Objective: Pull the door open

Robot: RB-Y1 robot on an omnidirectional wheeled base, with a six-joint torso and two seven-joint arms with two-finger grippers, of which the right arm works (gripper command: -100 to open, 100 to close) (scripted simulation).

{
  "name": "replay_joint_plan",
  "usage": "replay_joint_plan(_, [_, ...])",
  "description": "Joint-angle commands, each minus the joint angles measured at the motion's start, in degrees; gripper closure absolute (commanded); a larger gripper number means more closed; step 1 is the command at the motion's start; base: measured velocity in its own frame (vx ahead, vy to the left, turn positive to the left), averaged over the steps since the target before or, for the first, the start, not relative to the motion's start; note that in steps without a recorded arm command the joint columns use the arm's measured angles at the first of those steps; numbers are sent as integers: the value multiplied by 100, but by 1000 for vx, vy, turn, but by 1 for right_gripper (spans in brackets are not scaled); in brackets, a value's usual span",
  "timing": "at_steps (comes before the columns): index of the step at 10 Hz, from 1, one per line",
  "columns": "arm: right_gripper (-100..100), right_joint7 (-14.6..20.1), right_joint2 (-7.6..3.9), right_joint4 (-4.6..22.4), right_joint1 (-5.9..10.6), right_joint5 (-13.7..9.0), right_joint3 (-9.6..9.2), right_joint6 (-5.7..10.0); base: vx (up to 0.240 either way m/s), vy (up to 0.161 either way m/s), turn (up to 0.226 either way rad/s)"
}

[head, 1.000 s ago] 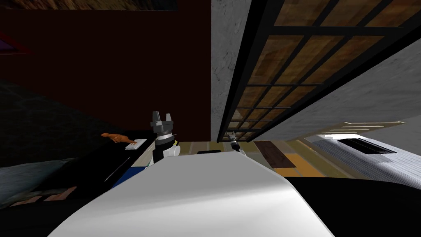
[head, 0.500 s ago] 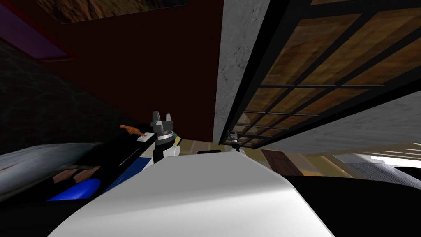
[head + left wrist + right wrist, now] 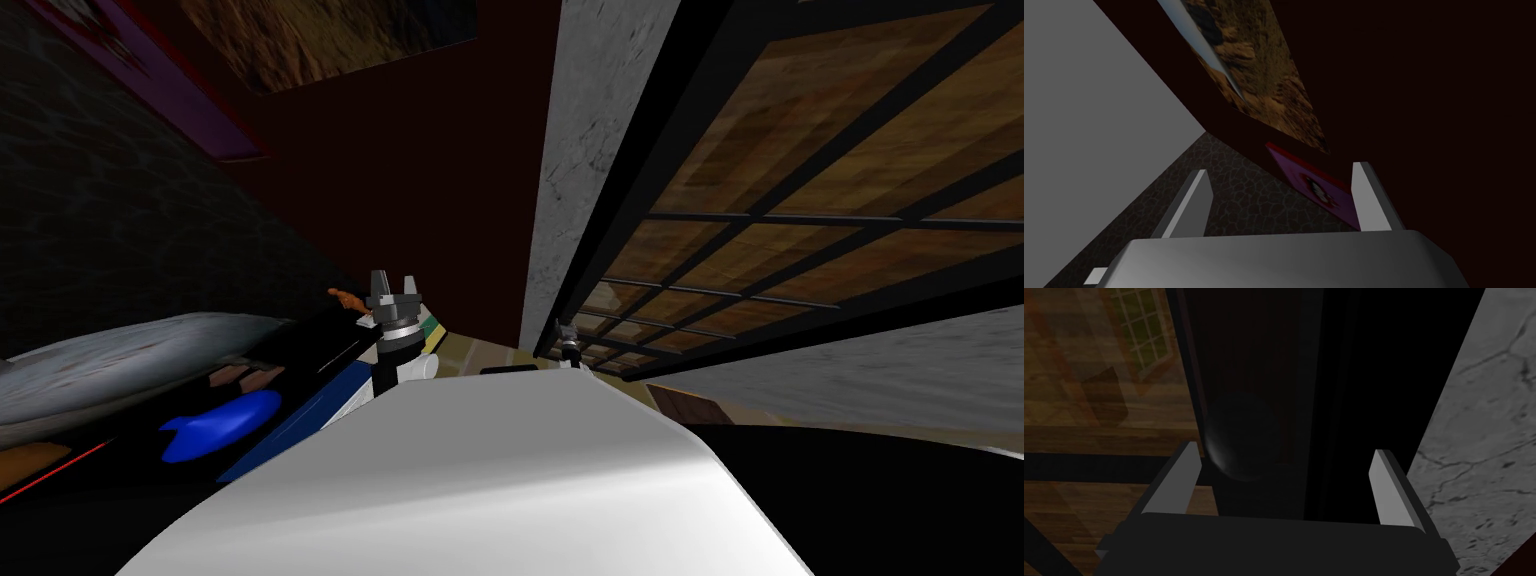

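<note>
The right gripper (image 3: 1286,452) is wide open and empty, the dark round knob (image 3: 1244,438) of the door (image 3: 1259,348) between its jaws but nearer one finger, so an off-centre squeeze could slip off when pulled; the left gripper (image 3: 1281,169) is open, empty too.

Head camera steeply down and rolled; right wrist camera close against the same door (image 3: 830,130)
</note>
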State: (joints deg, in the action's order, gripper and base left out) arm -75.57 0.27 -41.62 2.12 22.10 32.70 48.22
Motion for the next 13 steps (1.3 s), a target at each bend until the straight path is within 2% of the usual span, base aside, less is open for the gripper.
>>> replay_joint_plan(1, [-100,-113,-33,94,142,-90,158,2,-17,-72,135])
replay_joint_plan(2, [-100,-60,27,80,51,-33,62,-14,-24,-16,38])
replay_joint_plan(3, [100,-60,27,80,51,-33,62,-14,-12,11,-43])
replay_joint_plan(8, [100,-60,27,80,51,-33,62,-14,2,-3,-10])
replay_joint_plan(9, [100,109,-28,70,35,-110,45,9,-16,4,5])
replay_joint_plan(13, [100,538,-90,90,34,-269,-68,15,-17,5,22])
